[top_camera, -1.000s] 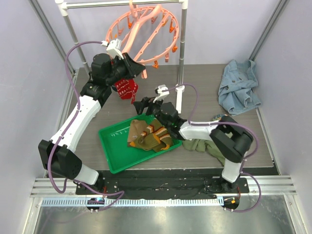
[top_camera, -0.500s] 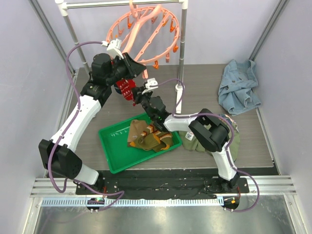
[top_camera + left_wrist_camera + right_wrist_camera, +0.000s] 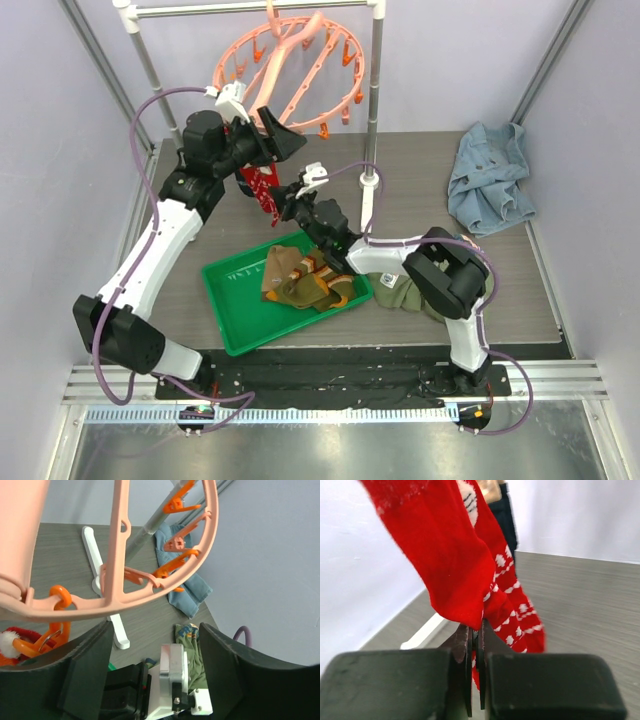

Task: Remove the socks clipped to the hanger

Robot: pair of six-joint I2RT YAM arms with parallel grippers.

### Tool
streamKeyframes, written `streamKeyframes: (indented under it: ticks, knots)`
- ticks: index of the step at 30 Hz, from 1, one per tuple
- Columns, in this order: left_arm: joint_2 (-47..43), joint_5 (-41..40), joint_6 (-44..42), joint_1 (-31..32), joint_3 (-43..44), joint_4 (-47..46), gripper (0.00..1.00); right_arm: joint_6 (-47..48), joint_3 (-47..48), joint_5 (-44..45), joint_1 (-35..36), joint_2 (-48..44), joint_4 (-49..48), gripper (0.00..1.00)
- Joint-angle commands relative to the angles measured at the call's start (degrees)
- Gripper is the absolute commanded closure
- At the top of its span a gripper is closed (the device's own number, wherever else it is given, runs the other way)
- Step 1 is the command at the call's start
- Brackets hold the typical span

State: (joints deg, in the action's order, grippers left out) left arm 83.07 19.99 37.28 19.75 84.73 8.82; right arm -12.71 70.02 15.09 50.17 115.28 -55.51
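Within the last second the two arms have swapped roles. The right pincer [image 3: 474,632], which lay spread open low over the green tray [image 3: 232,322], has risen toward 11 o'clock and clamped tight on the lower hem of the red socks [image 3: 455,565]. The right wrist view shows its jaws pressed together with red cloth between them. The left pincer [image 3: 279,139], which was narrowed up by the pegs, has sprung wide. In its own wrist view both fingers stand far apart with nothing between them, just under the rim of the hanger [image 3: 120,565]. The hanger itself has swung a little to the left on the white rack [image 3: 375,90] at 12 o'clock of the tabletop [image 3: 420,190]. The red socks hang below the hanger's near rim at about 10 o'clock, drawn slightly toward the right pincer. An orange peg [image 3: 59,598] sits just above a patch of red and white cloth. Whether that peg bites the sock or has let it go cannot be told. As a judgement, this looks like the handover point: with the hem secured, a pull down toward the tray would free the socks if the peg is loose. Olive-brown socks [image 3: 302,280] already lie in the tray at 6 o'clock. Faint white marks on the tray floor are too small to read, and no brand or label is legible anywhere.
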Motion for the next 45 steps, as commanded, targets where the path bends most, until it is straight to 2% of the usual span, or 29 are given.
streamKeyframes:
  ticks: [1,6,13,21,34,39,45]
  knots:
    - [-4.7,0.6,-0.1,-0.1,3.7,3.6,0.24,-3.8,-2.7,-4.8,1.2,-7.0,-3.5,0.99]
    - [-6.2,0.4,-0.9,-0.1,5.8,7.7,0.15,-4.1,-4.3,-5.8,1.8,-10.1,0.7,0.99]
    - [-7.5,-0.7,-2.6,-0.1,9.4,15.2,0.14,-2.6,-4.4,-6.3,2.7,-13.3,6.8,0.99]
    - [-9.0,-8.4,-7.5,-0.1,11.7,23.2,0.17,3.2,-4.1,1.8,4.8,-17.5,14.9,0.99]
    - [-5.2,-12.2,-10.6,-0.1,13.2,24.8,0.25,4.5,-4.5,6.4,6.7,-23.3,23.3,0.99]
    - [-6.9,-12.3,-10.7,-0.1,9.9,25.5,0.25,1.0,-4.4,5.2,6.6,-25.5,24.7,0.99]
    - [-13.9,-14.2,-12.7,-0.2,2.3,27.7,0.21,-5.8,-3.0,4.0,6.5,-27.8,28.5,0.99]
